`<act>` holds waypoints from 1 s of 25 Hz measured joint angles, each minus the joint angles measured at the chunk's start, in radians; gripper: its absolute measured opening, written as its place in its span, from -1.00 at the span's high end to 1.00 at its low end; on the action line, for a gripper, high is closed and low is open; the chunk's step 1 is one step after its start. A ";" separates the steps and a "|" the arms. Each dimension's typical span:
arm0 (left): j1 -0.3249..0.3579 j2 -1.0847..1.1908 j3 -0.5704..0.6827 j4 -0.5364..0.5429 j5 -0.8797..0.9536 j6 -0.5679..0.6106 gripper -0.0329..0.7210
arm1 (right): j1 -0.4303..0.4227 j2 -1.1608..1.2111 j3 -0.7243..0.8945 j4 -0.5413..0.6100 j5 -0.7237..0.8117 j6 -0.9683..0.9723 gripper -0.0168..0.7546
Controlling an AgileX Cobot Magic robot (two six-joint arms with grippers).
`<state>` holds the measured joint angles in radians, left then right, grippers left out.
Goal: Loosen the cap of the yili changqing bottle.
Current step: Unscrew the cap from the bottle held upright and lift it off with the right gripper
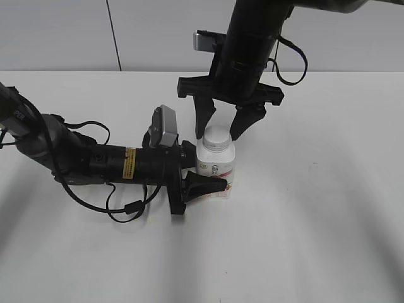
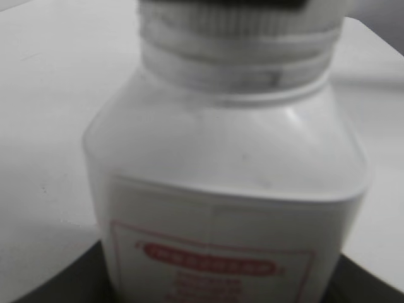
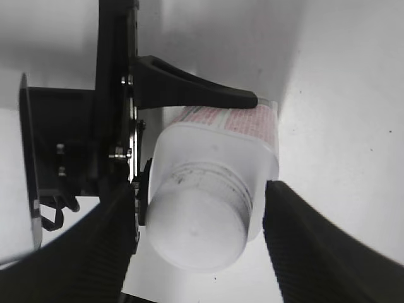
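At frame centre, the left gripper (image 1: 211,185) is clamping the yili changqing bottle (image 1: 216,165); the right gripper (image 1: 223,125) is hanging wide open, straddling the cap (image 1: 216,136) untouched

One yili changqing bottle (image 1: 216,165) is standing on one white table (image 1: 315,221), and one cap (image 1: 216,136) is sitting on top of that bottle. Two grippers are working at the bottle: the left gripper (image 1: 205,183) is reaching in at the bottle's side, and the right gripper (image 1: 227,123) is hanging just above the bottle. Two wrist cameras are showing, one (image 1: 165,126) beside the bottle, one (image 1: 207,41) above it.
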<state>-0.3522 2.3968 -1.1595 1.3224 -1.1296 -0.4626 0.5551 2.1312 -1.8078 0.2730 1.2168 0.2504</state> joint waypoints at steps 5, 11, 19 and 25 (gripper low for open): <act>0.000 0.000 0.000 0.000 0.001 0.000 -0.11 | 0.000 0.007 0.001 0.002 0.000 0.001 -0.34; 0.000 0.000 0.000 0.000 0.001 0.000 -0.11 | 0.000 0.007 0.001 0.002 0.000 0.001 -0.25; 0.000 0.000 0.000 0.000 0.002 0.000 -0.11 | 0.000 0.007 0.015 0.009 -0.002 0.001 -0.10; 0.000 0.000 0.000 0.000 0.002 0.000 -0.11 | -0.001 -0.009 0.054 0.020 -0.031 0.000 -0.09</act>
<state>-0.3522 2.3968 -1.1595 1.3224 -1.1278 -0.4626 0.5542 2.1224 -1.7536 0.2933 1.1856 0.2506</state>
